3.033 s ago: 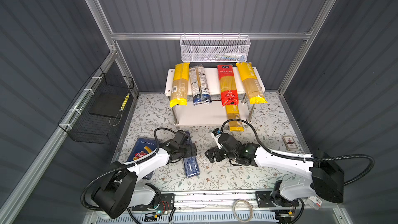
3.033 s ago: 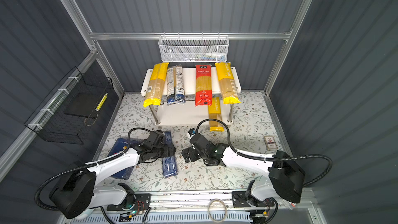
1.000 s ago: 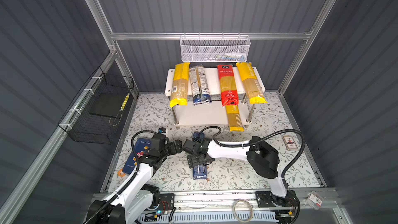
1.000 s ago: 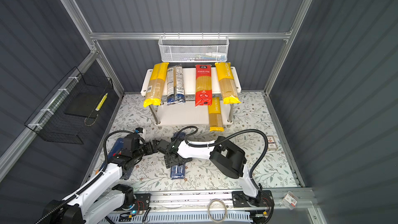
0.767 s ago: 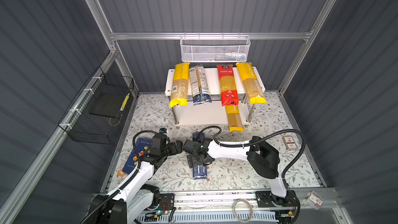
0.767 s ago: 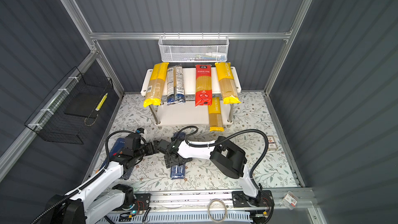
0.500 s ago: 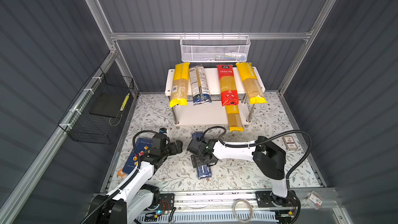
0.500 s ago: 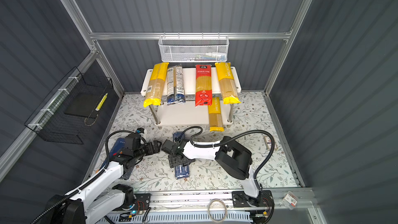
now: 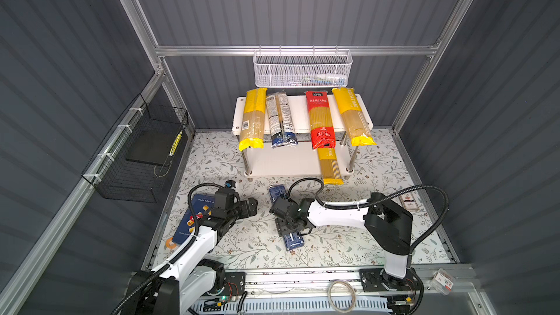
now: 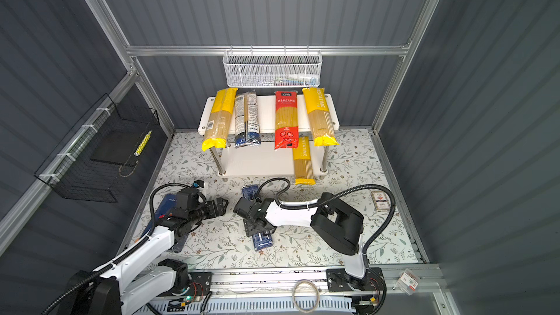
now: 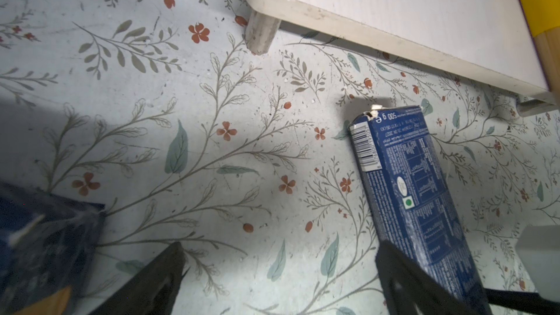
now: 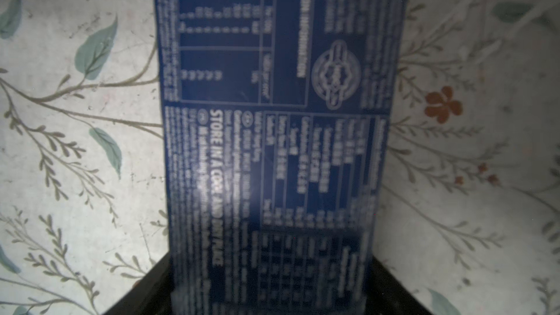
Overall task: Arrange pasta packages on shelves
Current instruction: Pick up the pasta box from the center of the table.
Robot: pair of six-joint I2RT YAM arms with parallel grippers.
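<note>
Left gripper [image 9: 253, 206] spread wide, empty, hanging just right of the wide blue box [image 9: 194, 222] at the table's [image 9: 260, 250] left edge. Right gripper [image 12: 271, 262] straddles the narrow blue box [image 9: 293, 241], which lies flat mid-table in front of the shelves [image 9: 281, 162]. Fingers sit along its long sides, probably for a lift; cannot tell if clamped.

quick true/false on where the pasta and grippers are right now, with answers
1. The grey bag lies on the top shelf. True.
2. The red bag is on the lower shelf. False: it's on the top shelf; the lower shelf holds a yellow bag.
3. The right gripper straddles the narrow box. True.
4. The left gripper holds the wide box. False: it is open and empty; the wide box lies on the floor.
</note>
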